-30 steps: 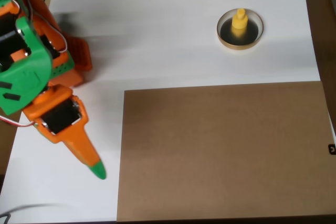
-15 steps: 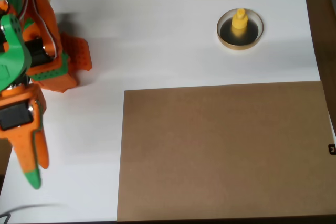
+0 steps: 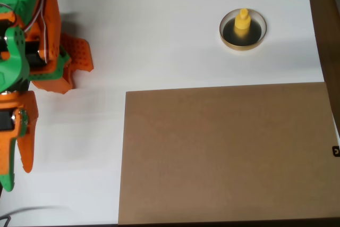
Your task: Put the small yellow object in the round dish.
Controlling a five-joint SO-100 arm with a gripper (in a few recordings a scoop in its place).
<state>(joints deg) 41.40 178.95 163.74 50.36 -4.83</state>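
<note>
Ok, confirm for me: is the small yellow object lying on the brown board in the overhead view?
No, the small yellow object stands inside the round dish on the white surface, well above the brown board.

One overhead view looks straight down on the table (image 3: 175, 51) from moderate height. The frame spans the white top and a brown board (image 3: 223, 152); the arm (image 3: 26, 62) enters at the left edge.

The small yellow object (image 3: 243, 21) looks like smooth plastic. The round dish (image 3: 243, 29) has a glossy dark inside. The brown board (image 3: 223, 152) looks matt, the white surface (image 3: 159, 35) smooth.
</note>
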